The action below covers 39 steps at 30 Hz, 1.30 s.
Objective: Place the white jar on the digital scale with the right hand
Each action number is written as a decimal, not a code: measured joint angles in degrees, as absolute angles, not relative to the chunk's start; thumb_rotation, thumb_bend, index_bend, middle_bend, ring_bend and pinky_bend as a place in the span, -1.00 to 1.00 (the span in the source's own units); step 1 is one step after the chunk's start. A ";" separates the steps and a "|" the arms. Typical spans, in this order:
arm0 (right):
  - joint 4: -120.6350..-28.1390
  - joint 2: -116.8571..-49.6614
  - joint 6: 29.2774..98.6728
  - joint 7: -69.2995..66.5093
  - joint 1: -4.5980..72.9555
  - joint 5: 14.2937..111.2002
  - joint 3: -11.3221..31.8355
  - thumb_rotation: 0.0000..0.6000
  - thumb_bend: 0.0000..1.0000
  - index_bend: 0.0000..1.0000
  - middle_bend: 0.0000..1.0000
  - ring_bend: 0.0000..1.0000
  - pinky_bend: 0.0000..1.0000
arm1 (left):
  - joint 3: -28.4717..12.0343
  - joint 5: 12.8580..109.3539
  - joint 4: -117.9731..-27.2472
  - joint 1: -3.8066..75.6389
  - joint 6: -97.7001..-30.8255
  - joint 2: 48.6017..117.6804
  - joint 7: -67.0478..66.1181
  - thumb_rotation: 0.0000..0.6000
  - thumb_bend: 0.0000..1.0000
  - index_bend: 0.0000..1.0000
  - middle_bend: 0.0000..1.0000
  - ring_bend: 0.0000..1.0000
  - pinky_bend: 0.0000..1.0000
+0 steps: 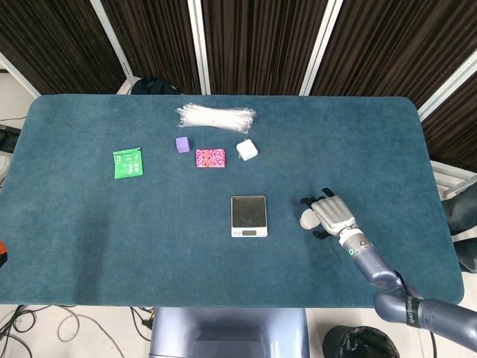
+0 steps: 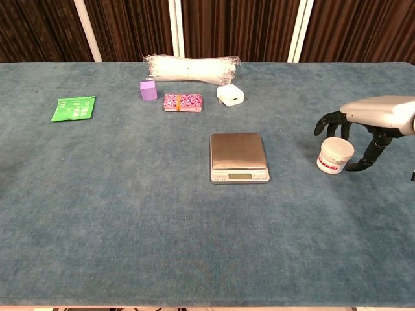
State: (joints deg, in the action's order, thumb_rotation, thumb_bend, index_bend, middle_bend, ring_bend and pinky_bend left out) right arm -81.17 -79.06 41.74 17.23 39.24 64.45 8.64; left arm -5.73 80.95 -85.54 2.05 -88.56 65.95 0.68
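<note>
The white jar [image 1: 307,220] [image 2: 334,157] stands upright on the blue table, a short way right of the digital scale [image 1: 248,215] [image 2: 238,157], whose steel plate is bare. My right hand [image 1: 332,215] [image 2: 373,113] hovers low over the jar from the right. Its fingers [image 2: 328,122] curl down behind the jar and the thumb reaches down at the jar's right side. The fingers stay apart and small gaps to the jar show. The tip of my left hand just shows at the head view's left edge.
Toward the far side lie a bundle of clear zip ties [image 2: 191,68], a purple cube [image 2: 148,90], a pink patterned packet [image 2: 182,102] and a white adapter [image 2: 230,96]. A green packet [image 2: 74,108] lies at the left.
</note>
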 measured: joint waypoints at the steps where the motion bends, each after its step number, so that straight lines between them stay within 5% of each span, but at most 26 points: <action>1: -80.69 -79.34 41.79 17.00 39.28 64.49 8.52 1.00 -0.28 -0.54 -0.25 -0.25 -0.49 | -5.73 80.95 -85.54 2.05 -88.55 65.96 0.66 1.00 0.48 -0.90 -1.00 -1.00 -1.00; 13: -77.52 -81.54 42.39 15.23 39.92 65.52 7.61 1.00 -0.10 -0.32 0.08 -0.19 0.01 | -5.77 80.79 -85.61 2.01 -88.50 65.95 0.50 1.00 0.48 -0.90 -1.00 -1.00 -1.00; 22: -78.33 -81.52 43.28 16.14 40.36 65.76 7.25 1.00 -0.05 0.06 0.11 -0.19 0.25 | -5.86 80.49 -85.72 1.99 -88.32 65.94 0.50 1.00 0.48 -0.90 -1.00 -1.00 -1.00; 30: -80.58 -80.56 43.36 17.65 41.41 63.96 7.65 1.00 -0.05 0.07 0.11 -0.19 0.41 | -6.10 80.20 -85.89 1.88 -88.46 65.84 0.99 1.00 0.48 -0.90 -1.00 -1.00 -1.00; 32: -81.54 -80.06 43.15 18.19 42.11 63.08 8.16 1.00 -0.05 0.07 0.11 -0.19 0.10 | -6.14 80.13 -85.95 1.88 -88.41 65.82 1.05 1.00 0.48 -0.90 -1.00 -1.00 -1.00; 34: -82.26 -79.68 42.69 19.00 43.09 61.91 8.76 1.00 -0.05 0.07 0.11 -0.19 -0.63 | -6.16 80.12 -86.03 1.89 -88.39 65.79 1.07 1.00 0.48 -0.90 -1.00 -1.00 -1.00; 35: -82.53 -79.56 42.45 19.42 43.58 61.28 9.03 1.00 -0.05 0.07 0.11 -0.19 -0.78 | -6.17 80.12 -86.07 1.89 -88.39 65.76 1.09 1.00 0.48 -0.90 -1.00 -1.00 -1.00; 39: -83.59 -79.44 41.54 21.62 46.31 57.84 10.54 1.00 -0.05 0.07 0.11 -0.19 -0.80 | -6.29 79.96 -86.16 1.82 -88.47 65.69 1.33 1.00 0.48 -0.90 -1.00 -1.00 -1.00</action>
